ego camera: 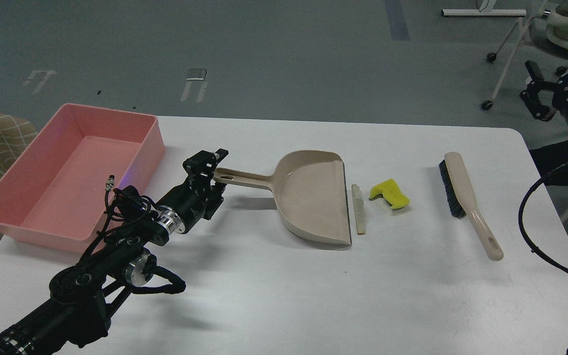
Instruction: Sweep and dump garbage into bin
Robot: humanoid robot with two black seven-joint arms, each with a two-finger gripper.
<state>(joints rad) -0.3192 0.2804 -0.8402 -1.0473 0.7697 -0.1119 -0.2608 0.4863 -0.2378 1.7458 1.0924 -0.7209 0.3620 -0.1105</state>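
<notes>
Dustpan [313,195] lies flat at the middle of the white tabletop [284,286], handle toward the pink bin [67,172]. Left gripper [213,173] is at the handle's end, fingers either side of it (whether they pinch it, I cannot tell). Pale strip [359,209] and yellow scrap [389,194] lie just beside the pan's lip; brush [469,202] further right. Right gripper [535,96]: open and empty.
</notes>
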